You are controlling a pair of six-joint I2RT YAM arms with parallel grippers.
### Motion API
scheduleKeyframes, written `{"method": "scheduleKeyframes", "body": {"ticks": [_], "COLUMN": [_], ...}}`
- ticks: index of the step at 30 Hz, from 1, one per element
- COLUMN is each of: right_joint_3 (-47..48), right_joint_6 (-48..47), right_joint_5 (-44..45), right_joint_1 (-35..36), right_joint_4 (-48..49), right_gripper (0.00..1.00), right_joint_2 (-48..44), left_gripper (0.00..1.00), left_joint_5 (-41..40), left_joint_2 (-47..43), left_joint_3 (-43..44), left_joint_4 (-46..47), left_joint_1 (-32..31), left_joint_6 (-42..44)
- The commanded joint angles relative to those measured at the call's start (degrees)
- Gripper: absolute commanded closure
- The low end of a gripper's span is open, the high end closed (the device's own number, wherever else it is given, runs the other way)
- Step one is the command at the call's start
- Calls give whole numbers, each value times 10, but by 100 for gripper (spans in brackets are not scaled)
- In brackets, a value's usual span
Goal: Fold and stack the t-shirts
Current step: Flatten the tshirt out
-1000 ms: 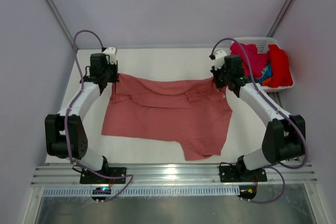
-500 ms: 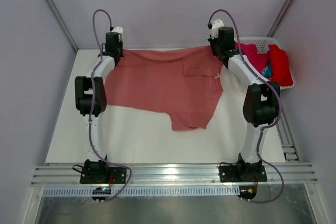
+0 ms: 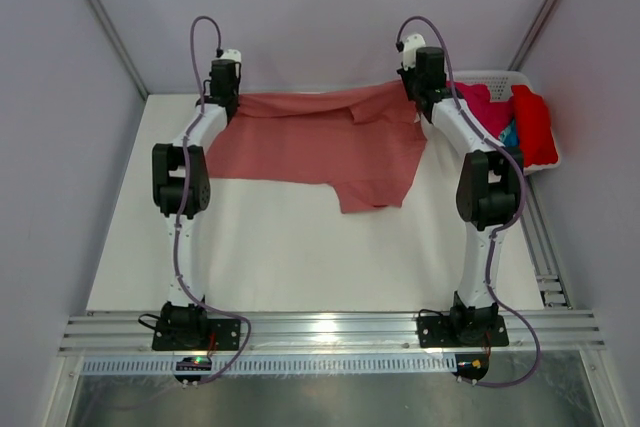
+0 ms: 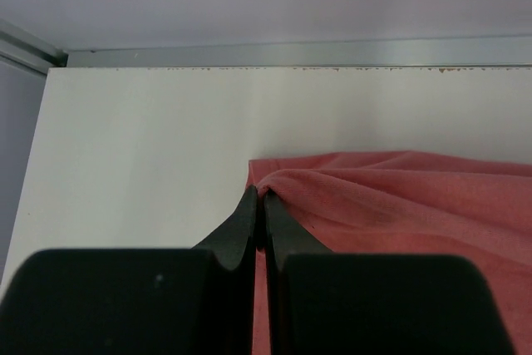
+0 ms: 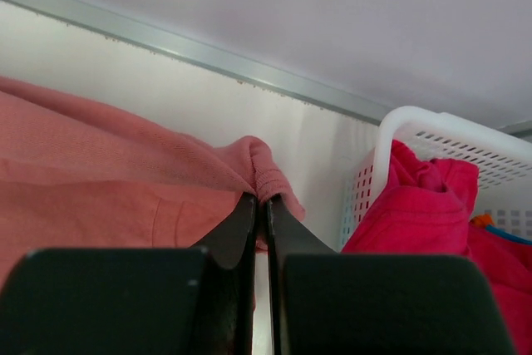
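Salmon t-shirt (image 3: 318, 140) stretched along far edge of table (image 3: 300, 257); wide white surface between it and arm bases. Long axis left-right, one flap pointing nearward. Left gripper (image 4: 259, 199) and right gripper (image 5: 259, 200) each clamped on a far corner; basket (image 3: 497, 79) just beside right one.

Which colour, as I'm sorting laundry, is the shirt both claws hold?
The shirt is salmon pink; the top view shows it best.

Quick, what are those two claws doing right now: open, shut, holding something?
Left gripper: shut, pinching one far edge of the salmon t-shirt.
Right gripper: shut, pinching the other far edge of the same salmon t-shirt.
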Motion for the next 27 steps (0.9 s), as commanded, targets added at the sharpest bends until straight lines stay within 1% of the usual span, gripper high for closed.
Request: {"method": "scheduleKeyframes", "body": {"ticks": [1,5,8,11,15,20,21,23,25,26,27], "right_joint_3": [52,61,89,112,149,154,150,143,121,95,80], "right_joint_6": [12,9,10,20,34,20,14,3,-3,-7,-8], "right_joint_5": [16,44,50,50,48,35,35,35,35,33,28], "right_joint_1": [-3,-3,-5,-5,-5,-5,-5,-4,-6,-4,-4], "right_joint_4": [39,89,125,130,120,97,96,67,54,45,42], "right_gripper": [97,97,97,97,97,97,97,97,97,97,97], "right_joint_2": [-7,-15,-8,-9,-21,-72,-97,-125,-178,-200,-244], "left_gripper": [100,100,100,100,100,100,100,100,100,100,100], "left_joint_5": [-42,-42,-45,-49,-34,-24,-21,-16,-6,0,1], "left_joint_2": [-18,-29,-31,-28,-50,-122,-135,-182,-222,-270,-295], "left_joint_3": [38,41,53,89,107,112,109,101,67,27,4], "left_joint_4": [12,14,16,-8,-18,-52,-71,-94,-118,-121,-118], "left_joint_1": [2,-4,-6,-6,-6,-6,-6,-6,-6,-6,-7], "left_joint_6": [-8,3,6,-3,-17,-29,-34,-41,-44,-44,-44]}}
